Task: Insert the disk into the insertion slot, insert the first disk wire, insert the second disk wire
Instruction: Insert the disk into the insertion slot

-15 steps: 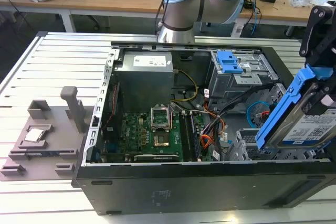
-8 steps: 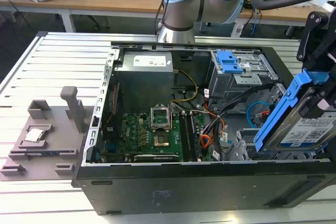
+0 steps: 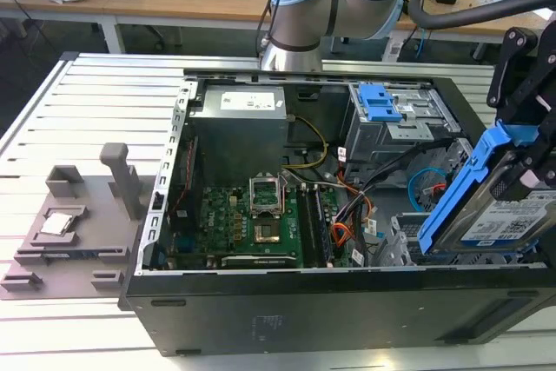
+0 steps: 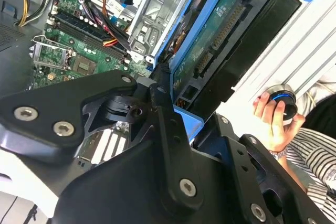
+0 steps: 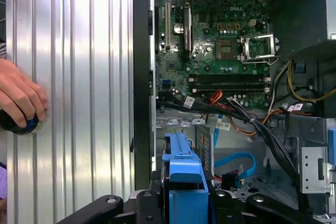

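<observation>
In the exterior view the gripper (image 3: 526,161) hangs over the corner of the open computer case (image 3: 304,310) at the exterior view's right. It holds the disk (image 3: 491,210) by its upper end. The disk is steeply tilted, label side up, and its blue frame slopes down into the case. Its lower end sits just over the slot (image 3: 395,245), the low perforated grey cage. I cannot tell whether the two touch.

Behind the slot stands the taller bay (image 3: 408,123) with its blue latch (image 3: 380,102). The motherboard (image 3: 261,223) lies in the middle of the case. A grey moulded block (image 3: 78,215) rests on the ribbed metal desk (image 3: 95,119), right beside the case, at the exterior view's left.

The first wrist view looks along the disk. The black fingers (image 5: 155,199) are pressed against both sides of the blue frame, clamped on it. Beyond lie a looped blue cable (image 5: 236,160) and a bundle of black wires (image 5: 262,129), both loose inside the case. A person's hand (image 5: 18,98) rests on a round knob (image 5: 21,124) on the desk.

The second wrist view shows the green circuit-board underside of the disk, with the grey cage beside it. It also shows the person's striped sleeve (image 4: 315,156).
</observation>
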